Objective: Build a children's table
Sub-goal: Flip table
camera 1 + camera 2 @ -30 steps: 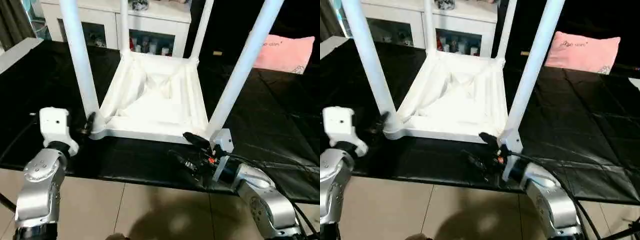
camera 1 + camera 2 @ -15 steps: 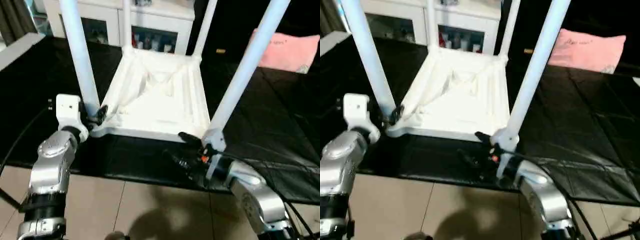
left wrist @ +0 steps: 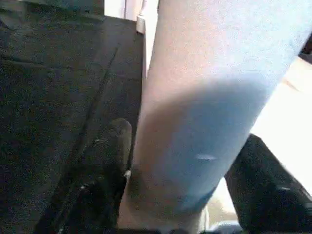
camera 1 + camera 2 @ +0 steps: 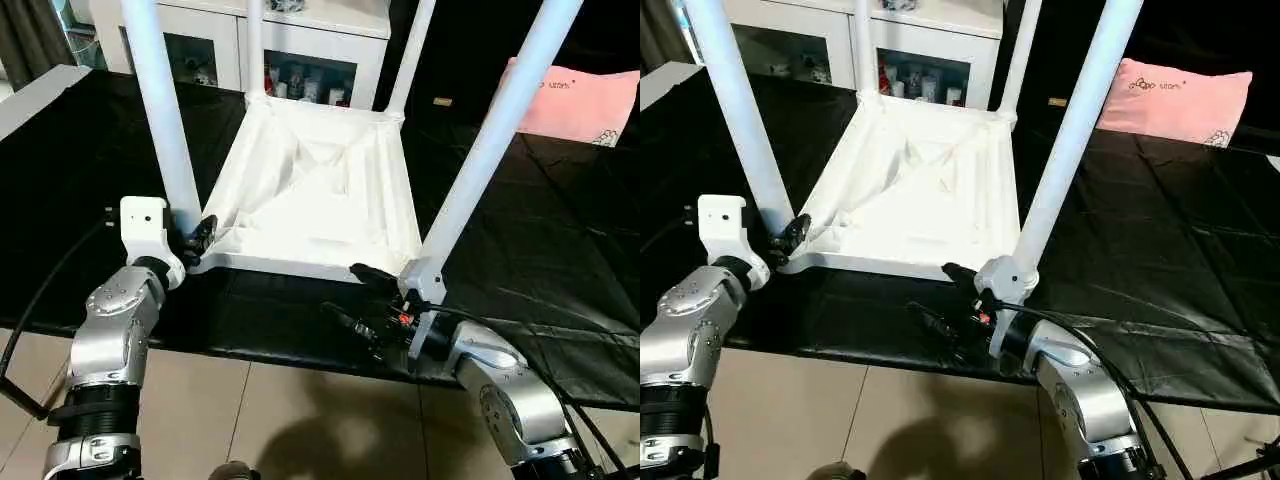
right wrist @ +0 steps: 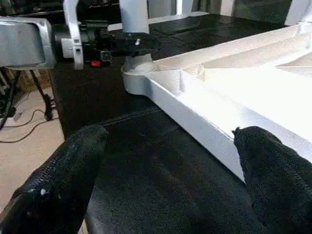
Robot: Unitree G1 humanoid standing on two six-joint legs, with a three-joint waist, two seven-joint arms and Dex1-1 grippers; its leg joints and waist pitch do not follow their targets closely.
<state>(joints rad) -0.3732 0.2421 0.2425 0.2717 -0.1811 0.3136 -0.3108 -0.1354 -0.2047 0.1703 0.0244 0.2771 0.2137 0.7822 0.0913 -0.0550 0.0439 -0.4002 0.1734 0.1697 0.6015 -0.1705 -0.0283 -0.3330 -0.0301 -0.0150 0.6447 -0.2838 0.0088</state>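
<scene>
Your left gripper (image 4: 203, 233) has just closed in on the children's table (image 4: 310, 190): a second ago it hung off the near-left corner, and now the base of the near-left leg (image 4: 160, 110) stands inside it, right above the corner socket. The left wrist view shows that leg rising straight through the gripper, but you cannot tell from here whether it is clamped or merely straddling the tube, so don't count it as a hold yet. Your right gripper (image 4: 340, 288) has not changed; it stays spread wide and empty, just beside the near-right corner socket (image 4: 422, 275), with the table's near edge ahead of it. The table itself lies upside down on the black tabletop (image 4: 80, 160), ribbed underside up, with all four legs standing upright in their sockets, the near-right leg (image 4: 490, 130) included. That puts the build close to done, by the look of it. The likely job now is to turn the table over. Do that carefully, because it may tip with only one corner held.
</scene>
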